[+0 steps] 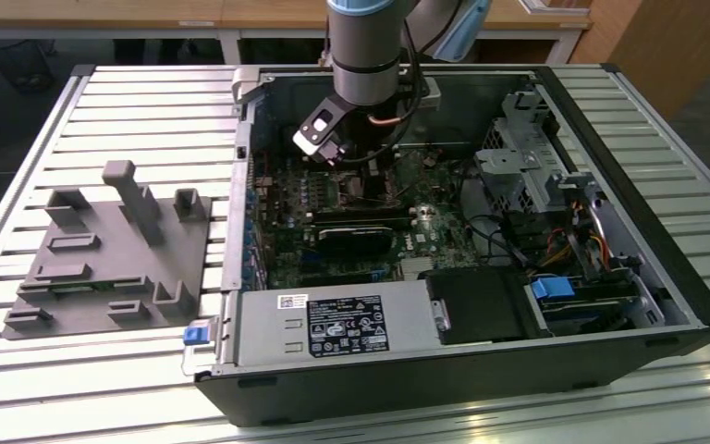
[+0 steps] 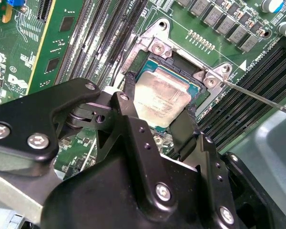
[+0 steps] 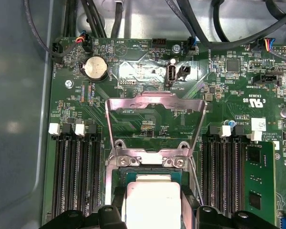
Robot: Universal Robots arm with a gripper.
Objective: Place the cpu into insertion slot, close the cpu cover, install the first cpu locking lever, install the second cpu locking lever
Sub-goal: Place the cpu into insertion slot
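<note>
Black gripper, nearest the lens in the second wrist view, clamped on the chip by two opposite edges. The chip lies in, or just above, the socket. Good seating, I judge, needs it level and square before release. The cover stands hinged open. The case holds the green board.

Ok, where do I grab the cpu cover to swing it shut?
Probably the free cross bar of the cpu cover, the edge opposite its hinge by the cpu. It is swung open, a thin frame around a window, so only the bars offer hold; come from the side away from the cpu.
</note>
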